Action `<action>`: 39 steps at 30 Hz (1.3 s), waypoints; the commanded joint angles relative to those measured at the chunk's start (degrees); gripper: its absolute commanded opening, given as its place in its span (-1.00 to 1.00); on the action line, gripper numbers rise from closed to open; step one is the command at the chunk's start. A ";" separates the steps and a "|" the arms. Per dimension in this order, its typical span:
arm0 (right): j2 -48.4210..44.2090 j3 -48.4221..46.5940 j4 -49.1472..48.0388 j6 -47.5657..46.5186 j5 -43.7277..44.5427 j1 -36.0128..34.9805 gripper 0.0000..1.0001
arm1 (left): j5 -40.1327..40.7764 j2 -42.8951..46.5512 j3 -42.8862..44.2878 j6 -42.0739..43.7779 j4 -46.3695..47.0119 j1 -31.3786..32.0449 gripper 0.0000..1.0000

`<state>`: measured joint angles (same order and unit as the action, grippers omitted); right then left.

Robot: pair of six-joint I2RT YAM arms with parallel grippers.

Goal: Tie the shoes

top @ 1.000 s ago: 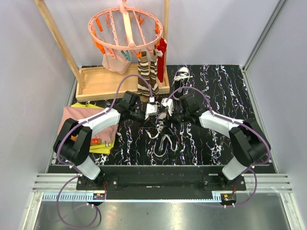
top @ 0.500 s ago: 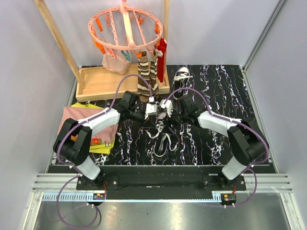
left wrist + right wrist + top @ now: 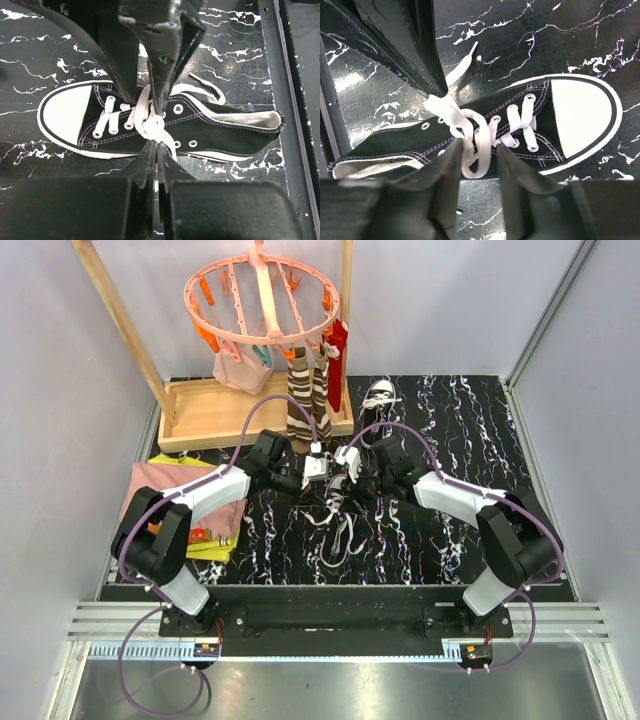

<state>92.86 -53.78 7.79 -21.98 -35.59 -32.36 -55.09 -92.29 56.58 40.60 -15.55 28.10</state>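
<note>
Glossy black marbled tabletop (image 3: 450, 530); canvas sneaker (image 3: 225, 132), flat white laces (image 3: 155, 127)

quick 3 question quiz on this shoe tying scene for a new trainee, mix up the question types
1. True or false: the left fingers are shut on the white lace of the near shoe.
2. Short answer: the right fingers stand apart. What lies between them?
3. Pick one: the second shoe is A) beside the wooden rack base, B) between the right fingers, C) stacked on the near shoe.
Key: 1 true; 2 a loop of the white lace; 3 A.
</note>
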 commanded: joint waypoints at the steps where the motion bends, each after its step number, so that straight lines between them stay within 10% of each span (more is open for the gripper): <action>1: -1.81 -1.50 -1.46 0.09 -0.27 0.10 -0.30 | -2.39 1.76 0.73 0.53 0.79 -0.32 -1.00; 8: -1.89 -1.42 -1.46 -0.96 -1.14 0.19 -0.63 | -2.48 2.47 0.38 1.06 0.26 -0.67 -1.00; 11: -1.81 -1.85 -0.85 -0.26 -1.06 0.10 0.04 | -2.65 2.73 0.20 1.41 0.08 -0.76 -1.00; 25: 1.89 -6.07 4.33 1.41 -6.06 2.74 -0.13 | -2.92 2.47 0.64 1.94 -0.44 -0.76 -1.00; 34: 1.62 -6.51 6.80 0.71 -8.26 2.91 0.31 | -3.00 2.47 0.55 1.76 -0.53 -0.76 -1.00; 39: 2.41 -7.57 7.41 1.59 -10.90 4.23 -0.38 | -2.83 2.47 0.73 1.94 -0.62 -0.85 -1.00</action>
<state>94.83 -58.33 14.70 -20.67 -43.09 -29.41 -55.53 -92.25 56.58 41.60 -17.08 27.64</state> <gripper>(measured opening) 0.395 0.008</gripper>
